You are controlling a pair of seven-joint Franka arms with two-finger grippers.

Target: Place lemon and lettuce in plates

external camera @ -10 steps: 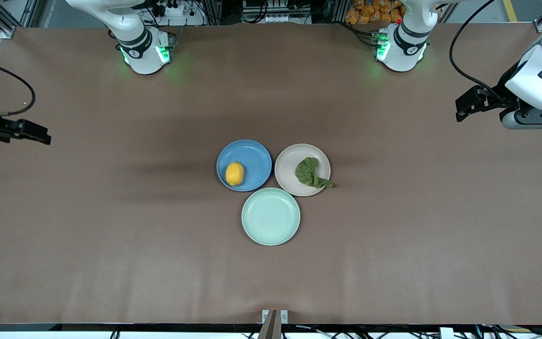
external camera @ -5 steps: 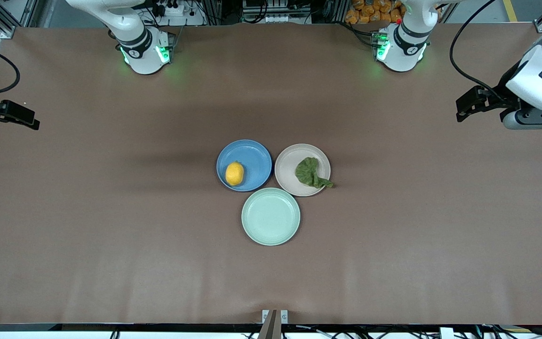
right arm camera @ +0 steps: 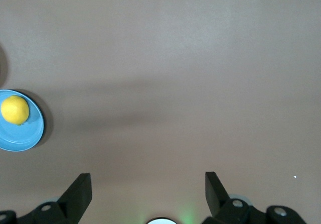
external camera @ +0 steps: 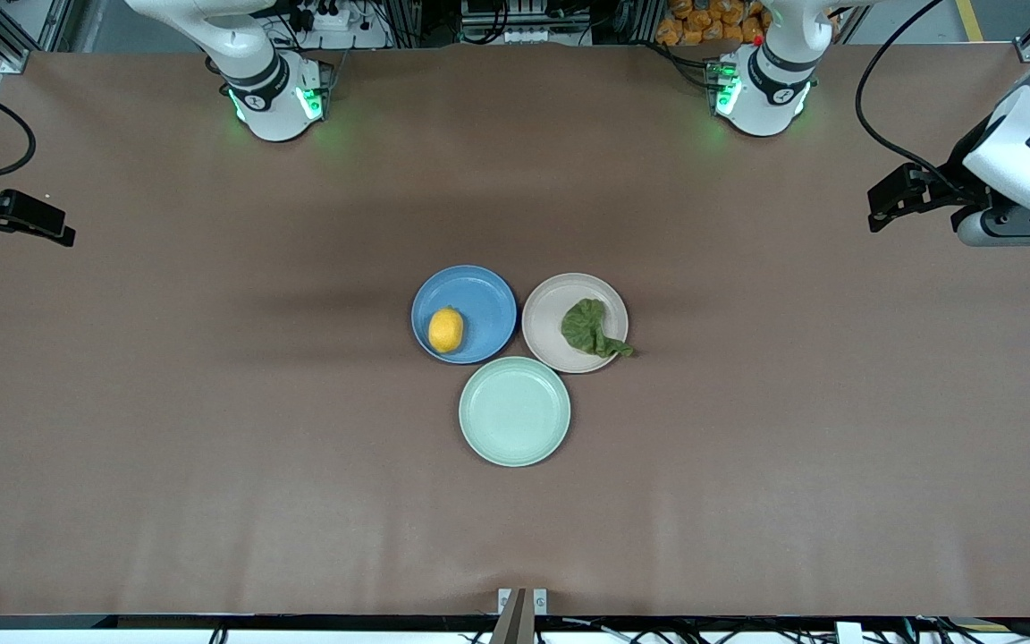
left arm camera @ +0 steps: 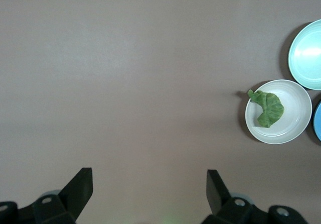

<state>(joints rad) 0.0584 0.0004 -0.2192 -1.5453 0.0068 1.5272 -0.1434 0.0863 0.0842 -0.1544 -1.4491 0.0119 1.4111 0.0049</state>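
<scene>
At frame centre, your lemon (external camera: 445, 330) sits in the blue plate (external camera: 479, 291), lettuce (external camera: 590, 328) in the beige plate (external camera: 551, 313). Left gripper (left arm camera: 149, 184) and right gripper (right arm camera: 148, 183) hang at the frame's edges, fingers apart, empty.

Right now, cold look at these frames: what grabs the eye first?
Three plates clustered mid-table: the lemon sits in the blue plate, and the lettuce lies in the beige-pink plate beside it, tail over the rim. The mint-green plate, nearer the front camera, holds nothing. Both arms wait at the table ends, left gripper and right gripper open over bare table.
</scene>
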